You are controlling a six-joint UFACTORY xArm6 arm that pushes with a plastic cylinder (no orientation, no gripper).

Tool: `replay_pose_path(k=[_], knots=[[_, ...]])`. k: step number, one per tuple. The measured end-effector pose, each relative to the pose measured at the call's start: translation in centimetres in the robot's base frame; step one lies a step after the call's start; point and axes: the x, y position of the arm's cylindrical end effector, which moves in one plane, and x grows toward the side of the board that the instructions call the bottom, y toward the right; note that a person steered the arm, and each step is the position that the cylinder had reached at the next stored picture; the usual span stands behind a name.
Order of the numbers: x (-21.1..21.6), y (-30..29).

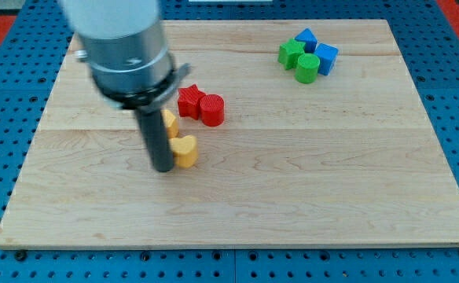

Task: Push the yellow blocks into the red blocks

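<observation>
Yellow blocks: one (185, 151) touched the tip (163, 168) left of centre; another (169, 123) sat partly hidden just above.
Red blocks: star-like (189, 101) and cylinder (212, 109), touching, just upper right of yellows.
Hand: none fitted; rod only.
Counter (292, 196): blue and green cluster (307, 54) upper right.

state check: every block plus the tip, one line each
my tip: down on the board, against the lower yellow block's left side
lower yellow block: flat, short of the reds
upper yellow block: partly hidden by the rod
red star block: touching the red cylinder
blue and green blocks: clustered at the view's top right
</observation>
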Motion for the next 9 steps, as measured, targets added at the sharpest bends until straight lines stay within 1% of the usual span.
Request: replay_pose_path(k=[1,2,3,4,5,6,7,8,9], knots=[[-1.4,2.9],[-0.7,4.1],[-0.7,7.4],[-2.8,6.2],[-1.6,1.6],[1.5,-1.4],[-2.1,-4.0],[-6.1,-2.2],[-4.5,-0.8]])
